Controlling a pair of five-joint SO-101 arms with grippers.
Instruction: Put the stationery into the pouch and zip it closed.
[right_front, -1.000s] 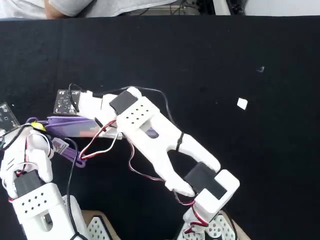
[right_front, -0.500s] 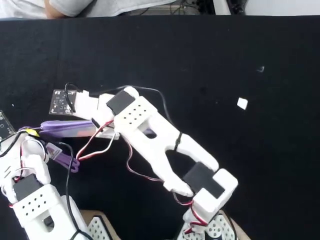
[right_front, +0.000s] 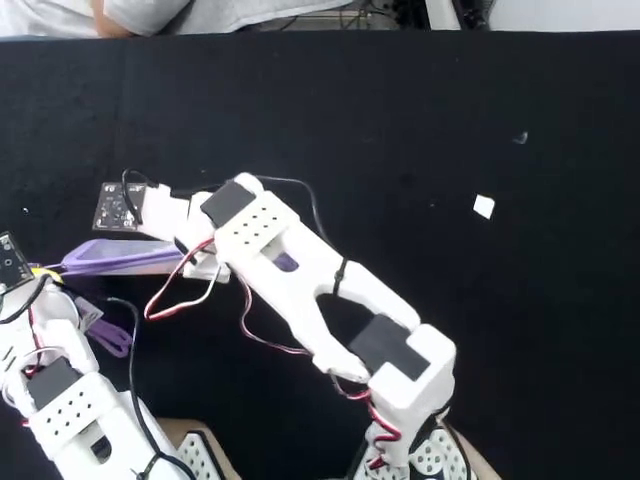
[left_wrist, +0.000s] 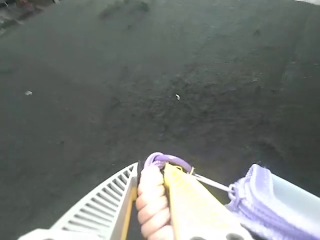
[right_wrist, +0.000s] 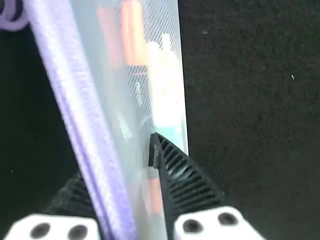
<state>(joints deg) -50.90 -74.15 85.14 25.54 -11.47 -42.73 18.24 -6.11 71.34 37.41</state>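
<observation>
No text, number or sign is coming through legibly. The circuit board (right_front: 118, 206) at 9 o'clock in the high view is showing pale marks, too small to read. The stationery (right_wrist: 162, 95) inside the translucent pouch (right_wrist: 95, 115) is showing orange and teal print, blurred beyond reading.

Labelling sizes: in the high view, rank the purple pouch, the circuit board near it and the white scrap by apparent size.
1. purple pouch, partly hidden by an arm.
2. circuit board, close to the pouch's visible area, so that order is unsure.
3. white scrap, clearly smallest.
</observation>
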